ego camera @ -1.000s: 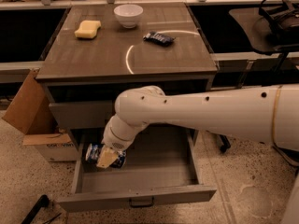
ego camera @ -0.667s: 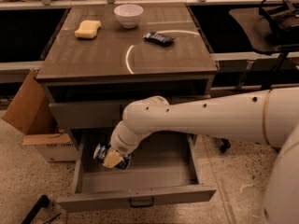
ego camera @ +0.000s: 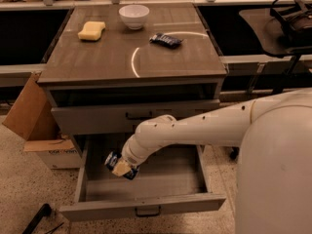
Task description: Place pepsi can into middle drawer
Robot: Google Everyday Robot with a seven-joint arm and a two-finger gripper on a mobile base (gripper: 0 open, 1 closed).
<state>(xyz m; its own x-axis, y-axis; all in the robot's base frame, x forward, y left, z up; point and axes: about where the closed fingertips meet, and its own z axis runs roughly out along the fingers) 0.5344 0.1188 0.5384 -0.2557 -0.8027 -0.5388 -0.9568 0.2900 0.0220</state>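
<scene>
Gripper [ego camera: 120, 168], partly hidden by the arm [ego camera: 195, 130], clasps the half-covered pepsi can [ego camera: 112, 158] over the open middle drawer [ego camera: 146, 206].

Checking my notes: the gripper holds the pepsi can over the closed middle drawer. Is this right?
No. The camera view shows the middle drawer open; the gripper holds the pepsi can over its left side.

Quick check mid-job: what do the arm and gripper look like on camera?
The arm is glossy white: thick, rounded tubular segments with small dark dots along the shell, no loose cables showing. The gripper, at the pepsi can over the left of the open middle drawer, has pale tan fingers.
</scene>
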